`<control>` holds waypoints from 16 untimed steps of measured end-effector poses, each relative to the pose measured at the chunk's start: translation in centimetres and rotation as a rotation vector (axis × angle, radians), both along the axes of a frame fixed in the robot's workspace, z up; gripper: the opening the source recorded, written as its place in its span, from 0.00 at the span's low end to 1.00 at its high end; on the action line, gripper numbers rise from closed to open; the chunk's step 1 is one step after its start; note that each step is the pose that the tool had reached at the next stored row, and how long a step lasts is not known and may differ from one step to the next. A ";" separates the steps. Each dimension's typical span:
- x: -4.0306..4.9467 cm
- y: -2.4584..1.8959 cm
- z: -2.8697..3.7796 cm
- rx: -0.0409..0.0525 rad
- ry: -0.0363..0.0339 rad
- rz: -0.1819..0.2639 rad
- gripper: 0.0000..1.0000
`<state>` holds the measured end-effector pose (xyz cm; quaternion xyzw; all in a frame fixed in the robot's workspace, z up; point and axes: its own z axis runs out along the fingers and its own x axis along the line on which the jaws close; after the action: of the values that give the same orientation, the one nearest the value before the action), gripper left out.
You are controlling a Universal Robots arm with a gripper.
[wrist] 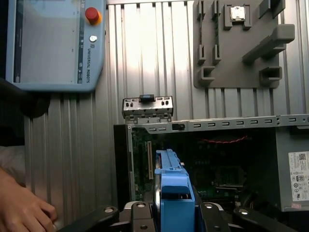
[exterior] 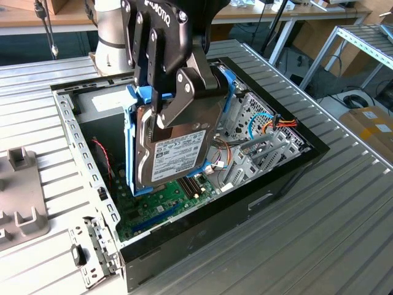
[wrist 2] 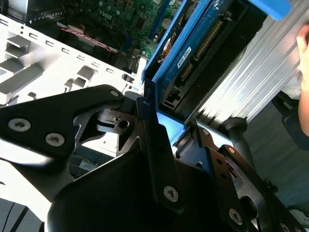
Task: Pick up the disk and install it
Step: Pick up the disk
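Observation:
My gripper [exterior: 178, 107] is shut on the disk [exterior: 178, 153], a dark grey hard drive with a white label and a light-blue frame [exterior: 130, 141] along its side. The disk hangs tilted, label toward the exterior camera, over the open computer case [exterior: 67, 123] and above its green motherboard [exterior: 166, 206]. In the second wrist view the black fingers [wrist 2: 149, 125] clamp the disk [wrist 2: 193, 53] by its blue-framed edges. In the first wrist view the disk's blue frame [wrist: 174, 193] rises from the gripper [wrist: 174, 215] over the case [wrist: 217, 124].
A metal drive cage and loose cables [exterior: 270, 126] sit in the case beside the disk. A grey fixture [wrist: 236, 43], a teach pendant [wrist: 53, 43] and a small bracket [wrist: 147, 107] lie on the ribbed table. A hand [wrist: 24, 208] rests nearby.

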<state>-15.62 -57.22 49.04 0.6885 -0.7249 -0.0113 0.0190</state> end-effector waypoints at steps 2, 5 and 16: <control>0.07 0.00 -0.01 0.0001 0.0000 0.000 0.37; 0.18 0.00 -0.01 0.0000 0.0000 0.000 0.37; 0.69 0.00 -0.14 0.0000 0.0000 0.000 0.37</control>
<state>-14.94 -57.22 48.90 0.6885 -0.7249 -0.0113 0.0190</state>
